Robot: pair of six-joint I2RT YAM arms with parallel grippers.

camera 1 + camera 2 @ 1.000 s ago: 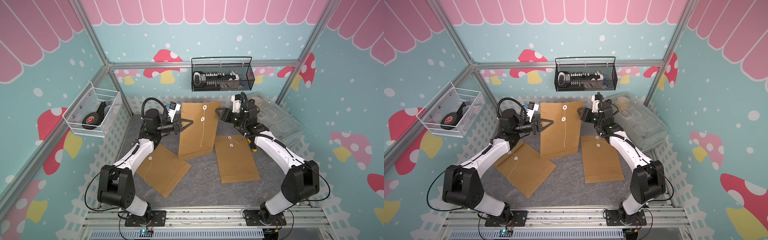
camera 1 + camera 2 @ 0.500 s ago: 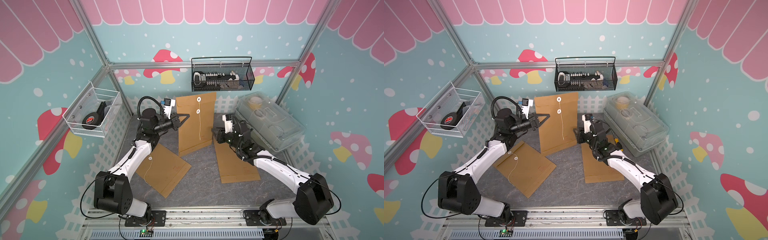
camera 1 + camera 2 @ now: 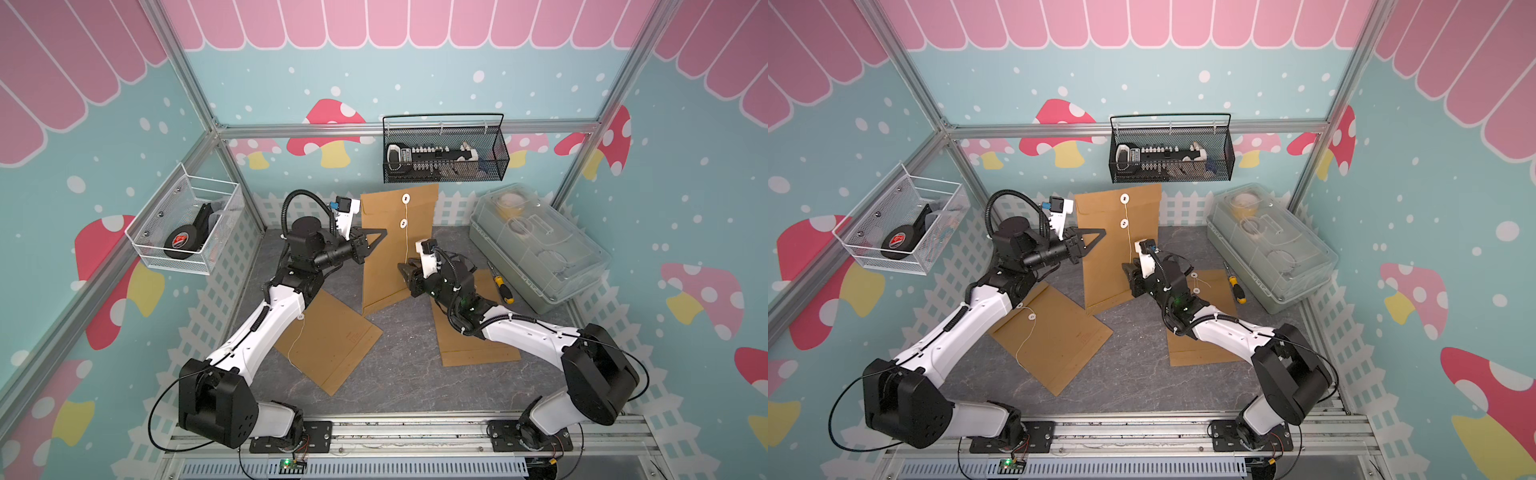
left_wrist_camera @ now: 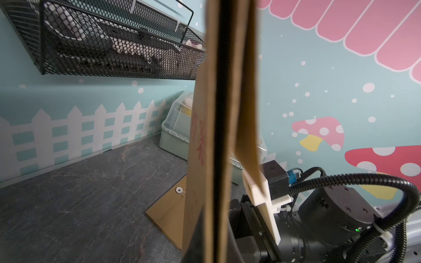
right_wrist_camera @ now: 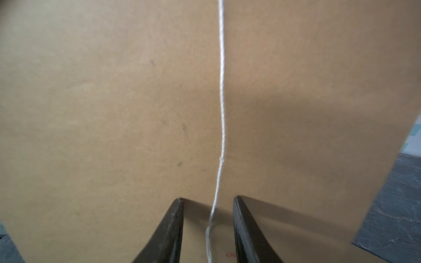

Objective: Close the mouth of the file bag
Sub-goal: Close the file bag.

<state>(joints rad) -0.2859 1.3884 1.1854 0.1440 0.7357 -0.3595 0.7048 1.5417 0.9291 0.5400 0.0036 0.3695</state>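
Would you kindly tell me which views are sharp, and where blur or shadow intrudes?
Both top views: evenly lit, sharp across the table. Left wrist view: the file bag, close to the lens, is blurred. Right wrist view: string crisp; a soft shadow lies on the file bag beside the right claw.

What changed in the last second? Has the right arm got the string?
The right gripper left the top corner of the file bag, came down its front, and its jaws now straddle the string, apart, not gripping it. The left gripper, shut on the bag's edge throughout, stood it more upright. The two flat bags stayed put.
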